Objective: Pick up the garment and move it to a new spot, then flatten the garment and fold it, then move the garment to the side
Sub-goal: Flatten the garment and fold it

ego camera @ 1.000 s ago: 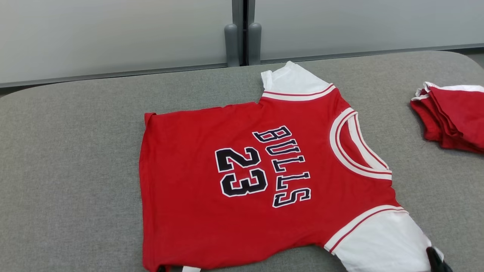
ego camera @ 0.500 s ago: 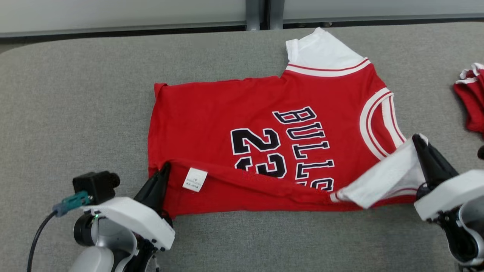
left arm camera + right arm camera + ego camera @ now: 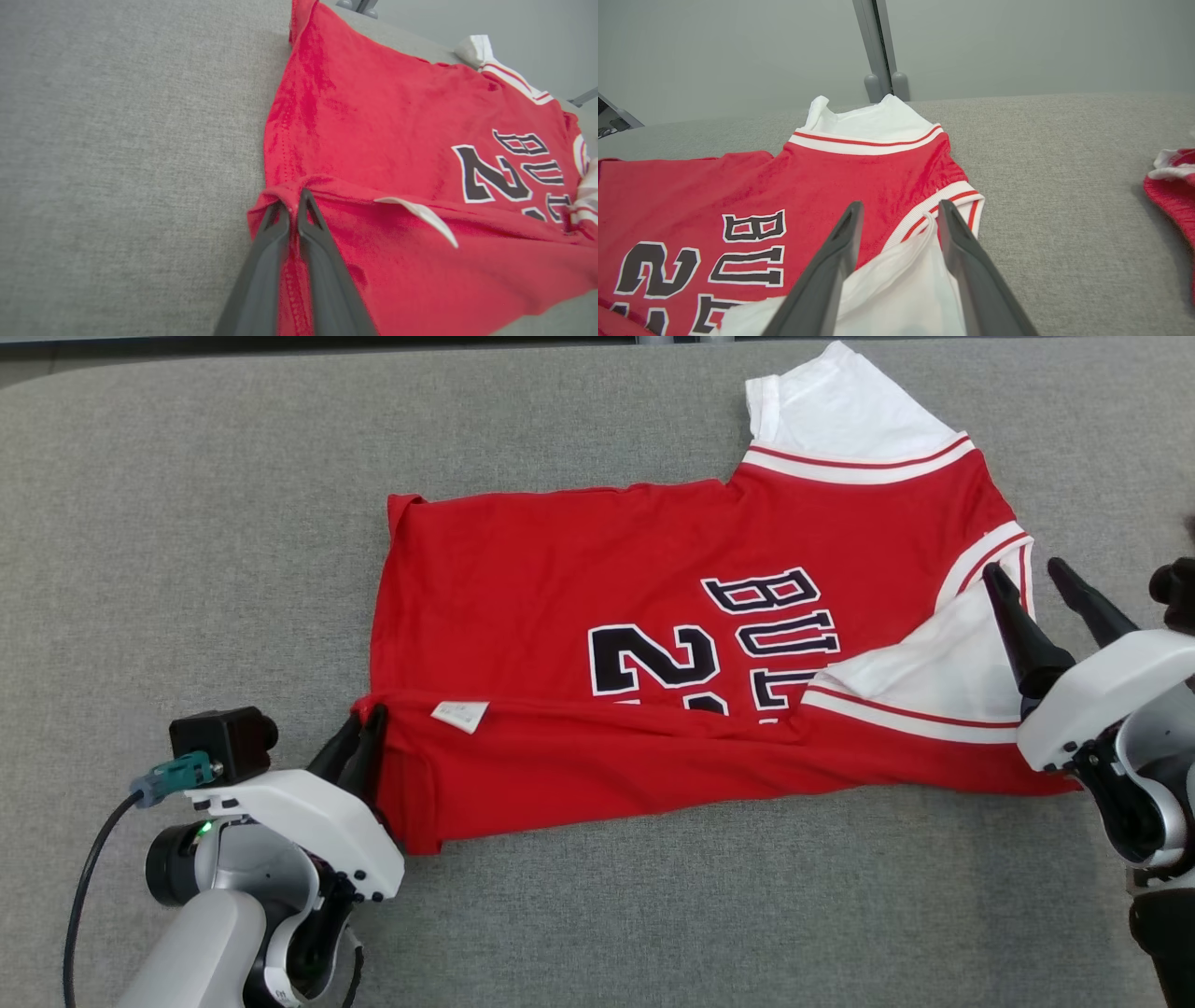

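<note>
The red jersey (image 3: 560, 579) lies centred on the grey table (image 3: 187, 523), near edge folded over, with the left gripper (image 3: 362, 733) at its eight o'clock clamped on the hem (image 3: 280, 193), the right gripper (image 3: 1022, 569) at three o'clock spread around the white sleeve (image 3: 934, 672) (unheld, so it may slip and skew the fold), and the lettering (image 3: 747, 635) half hidden.

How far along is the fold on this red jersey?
Done: the jersey lies spread on the grey table. In hand: its near edge is turned over onto the print; the left pincer is shut on the hem corner, the right pincer is open around the white sleeve. Left: finishing the folds and moving it aside.
</note>
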Available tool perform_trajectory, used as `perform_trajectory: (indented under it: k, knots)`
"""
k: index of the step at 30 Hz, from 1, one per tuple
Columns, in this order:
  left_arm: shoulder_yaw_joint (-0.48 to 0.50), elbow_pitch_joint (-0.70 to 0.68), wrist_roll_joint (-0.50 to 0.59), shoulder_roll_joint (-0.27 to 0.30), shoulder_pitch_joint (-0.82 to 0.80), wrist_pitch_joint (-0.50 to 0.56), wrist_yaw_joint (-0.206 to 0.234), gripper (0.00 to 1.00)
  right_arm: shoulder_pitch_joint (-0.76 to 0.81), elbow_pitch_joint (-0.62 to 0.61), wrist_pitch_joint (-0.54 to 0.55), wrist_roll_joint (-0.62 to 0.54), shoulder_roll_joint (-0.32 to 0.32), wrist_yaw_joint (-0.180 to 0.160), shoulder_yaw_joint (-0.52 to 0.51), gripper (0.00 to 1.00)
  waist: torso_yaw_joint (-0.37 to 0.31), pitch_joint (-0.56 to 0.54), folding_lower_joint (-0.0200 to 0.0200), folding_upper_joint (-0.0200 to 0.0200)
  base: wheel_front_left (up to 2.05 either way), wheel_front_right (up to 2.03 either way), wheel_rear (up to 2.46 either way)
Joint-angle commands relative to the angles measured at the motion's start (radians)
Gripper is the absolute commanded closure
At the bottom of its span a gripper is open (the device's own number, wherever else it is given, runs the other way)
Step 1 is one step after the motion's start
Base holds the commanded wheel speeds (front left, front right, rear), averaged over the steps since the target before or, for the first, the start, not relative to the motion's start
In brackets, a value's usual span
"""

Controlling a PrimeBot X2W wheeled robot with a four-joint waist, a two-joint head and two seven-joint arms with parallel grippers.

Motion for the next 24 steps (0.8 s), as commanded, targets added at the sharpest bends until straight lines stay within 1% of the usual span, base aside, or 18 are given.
perform_trajectory:
  k: [1,5,6,8,11,14,17,21,22,23,24]
  knots:
    - [0.013,-0.005,0.0,0.006,0.021,-0.013,0.013,0.0,0.021,-0.013,-0.01,0.015,-0.02,0.0,-0.003,0.0,0.002,-0.009,0.0,0.0,0.0,0.0,0.0]
    - [0.018,-0.051,0.006,0.027,0.078,-0.025,0.025,0.0,0.118,-0.093,0.009,0.002,-0.081,0.0,0.003,0.0,-0.003,-0.029,0.0,0.0,0.0,0.0,0.0]
    - [0.016,-0.07,-0.003,0.023,0.098,-0.024,0.025,0.0,0.15,-0.115,0.02,-0.002,-0.095,0.0,-0.003,0.0,-0.005,-0.032,0.0,0.0,0.0,0.0,0.0]
    - [0.005,-0.109,0.006,0.033,0.136,-0.019,0.035,0.0,0.219,-0.165,0.05,-0.009,-0.124,0.0,-0.009,0.0,-0.008,-0.033,0.0,0.0,0.0,0.0,0.0]
    - [-0.015,-0.168,-0.002,0.022,0.179,-0.006,0.05,0.0,0.306,-0.228,0.102,-0.036,-0.155,0.0,-0.019,0.0,-0.018,-0.02,0.0,0.0,0.0,0.0,0.0]
    - [-0.035,-0.184,-0.002,0.017,0.207,0.009,0.061,0.0,0.353,-0.262,0.141,-0.059,-0.155,0.0,-0.044,0.0,-0.022,-0.002,0.0,0.0,0.0,0.0,0.0]
    - [-0.055,-0.171,0.012,0.015,0.215,0.015,0.067,0.0,0.366,-0.276,0.17,-0.091,-0.151,0.0,-0.051,0.0,-0.02,0.015,0.0,0.0,0.0,0.0,0.0]
    - [-0.074,-0.151,0.014,0.012,0.203,0.024,0.052,0.0,0.346,-0.268,0.207,-0.132,-0.152,0.0,-0.053,0.0,-0.007,0.031,0.0,0.0,0.0,0.0,0.0]
    - [-0.082,-0.143,0.017,0.017,0.198,0.033,0.043,0.08,0.345,-0.263,0.222,-0.138,-0.152,0.0,-0.05,0.0,-0.004,0.033,0.0,0.0,0.0,0.0,0.0]
    - [-0.087,-0.138,0.017,0.017,0.194,0.033,0.039,0.53,0.343,-0.257,0.235,-0.144,-0.153,0.0,-0.049,0.0,0.0,0.034,0.0,0.0,0.0,0.0,0.0]
    - [-0.09,-0.134,0.016,0.015,0.187,0.035,0.035,1.0,0.337,-0.251,0.247,-0.15,-0.157,0.0,-0.05,0.0,0.003,0.035,0.0,0.0,0.0,0.0,0.0]
